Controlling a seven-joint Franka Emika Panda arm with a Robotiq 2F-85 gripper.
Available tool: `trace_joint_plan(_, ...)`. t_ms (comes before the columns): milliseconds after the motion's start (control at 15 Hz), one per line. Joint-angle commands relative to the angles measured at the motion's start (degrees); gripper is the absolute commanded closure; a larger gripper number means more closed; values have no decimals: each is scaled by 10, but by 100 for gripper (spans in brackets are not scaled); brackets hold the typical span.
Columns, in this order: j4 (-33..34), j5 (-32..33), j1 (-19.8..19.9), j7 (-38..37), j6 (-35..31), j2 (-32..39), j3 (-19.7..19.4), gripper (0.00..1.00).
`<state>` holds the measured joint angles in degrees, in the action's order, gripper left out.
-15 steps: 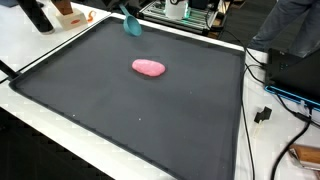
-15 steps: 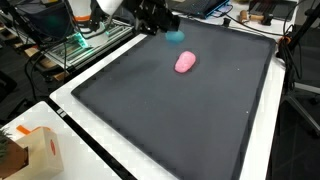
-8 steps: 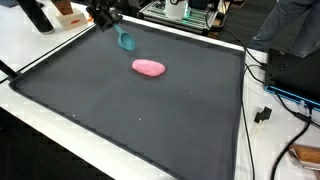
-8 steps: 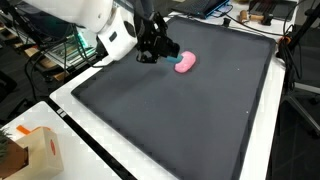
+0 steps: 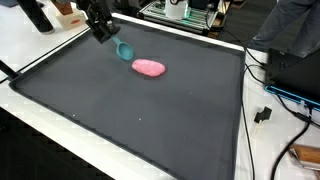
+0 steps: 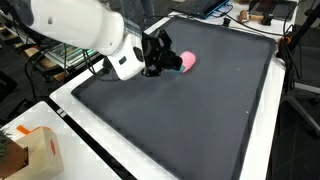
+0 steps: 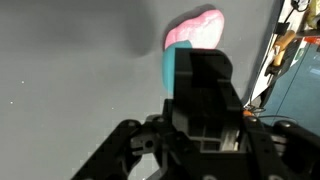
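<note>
Teal object (image 5: 125, 50) sits clamped in the closed gripper (image 5: 115, 42), just beside the pink lump (image 5: 148, 68).

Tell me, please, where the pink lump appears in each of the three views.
Exterior view: the pink lump lies above the picture's centre, on the black mat.
Exterior view: it sits above centre, its near end hidden behind the gripper.
Wrist view: it is at the top edge, right of centre.
Shared landmark: the teal object in the gripper, close beside the lump.
</note>
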<state>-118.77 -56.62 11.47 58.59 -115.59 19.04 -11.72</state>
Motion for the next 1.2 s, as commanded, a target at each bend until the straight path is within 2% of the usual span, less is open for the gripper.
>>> trace_joint_plan(0,16,-10,18,-4,-2,15,15,75)
trace_joint_plan(733,-7,29,-6,-62,-89,-21,30,75)
trace_joint_plan(1133,-28,99,-31,-132,-111,-66,49,75)
